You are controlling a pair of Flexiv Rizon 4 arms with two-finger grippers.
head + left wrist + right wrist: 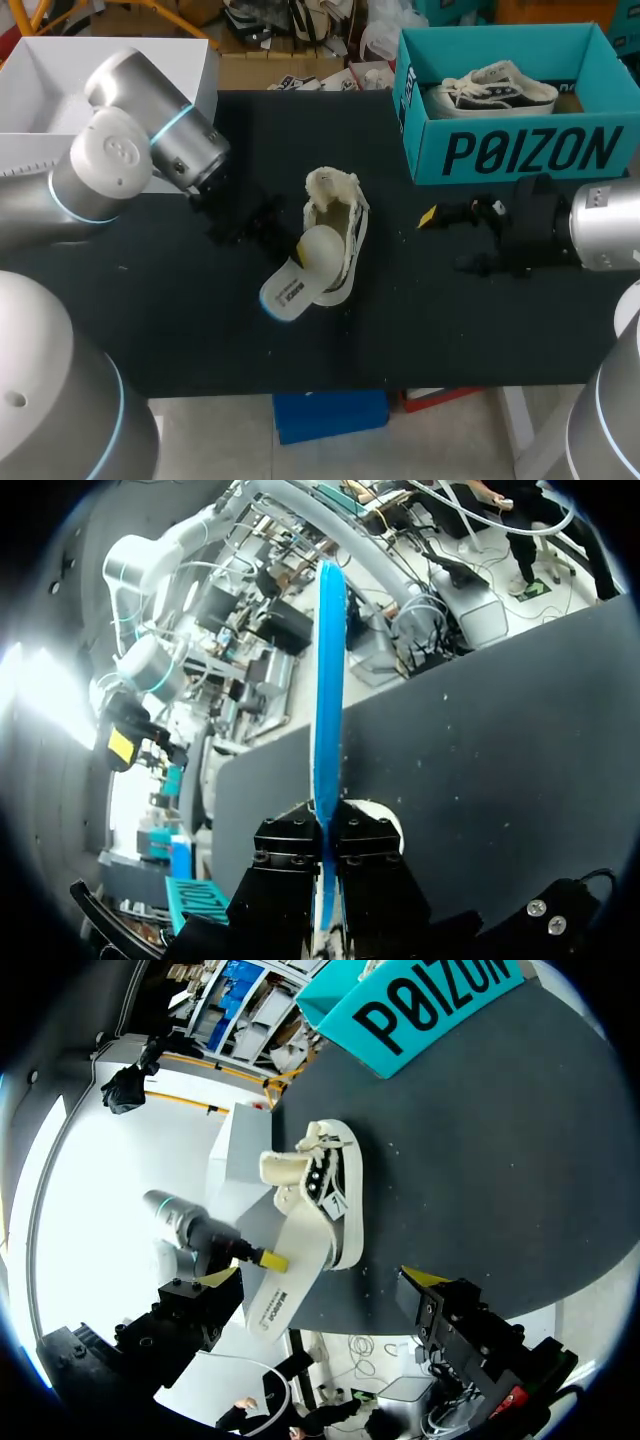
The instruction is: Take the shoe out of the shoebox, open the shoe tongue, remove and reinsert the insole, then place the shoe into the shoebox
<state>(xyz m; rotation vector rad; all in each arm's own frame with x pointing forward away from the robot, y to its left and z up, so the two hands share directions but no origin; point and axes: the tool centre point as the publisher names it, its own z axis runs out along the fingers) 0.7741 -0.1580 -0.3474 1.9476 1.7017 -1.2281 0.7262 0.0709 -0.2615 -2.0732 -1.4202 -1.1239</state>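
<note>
- Shoe (355,235) in the head view lies on the black table (180,320) at its middle, well apart from the teal shoebox (520,150) at far right. Its tongue is thrown open towards the far side. The insole (300,280) projects from the near end, with its heel part clear of the shoe.
- The left gripper (292,245) meets the insole from the left. The right gripper (448,240) hovers to the right of the shoe and touches nothing. A second shoe (490,90) sits inside the shoebox.
- Left wrist view: the left gripper (325,825) has its fingers (290,840) pressed together on the insole (328,680), which shows edge-on as a thin blue strip running straight ahead of them.
- Right wrist view: the right gripper (322,1277) has its fingers (425,1278) spread wide and empty. Ahead of them the shoe (340,1210) lies with the insole (295,1260) sloping out of it, and the left gripper (265,1258) is at the insole's edge.
- Handling, insole: judged light, thin and flexible. It is likely to bow or fold if pushed from the heel alone. An edge pinch near the heel suits it, with the toe led in first.
- Handling, shoe: judged light, with a soft canvas upper and a stiffer rubber sole. It may slide on the table when the insole is pushed, so the free gripper should brace the sole wall or heel counter.
</note>
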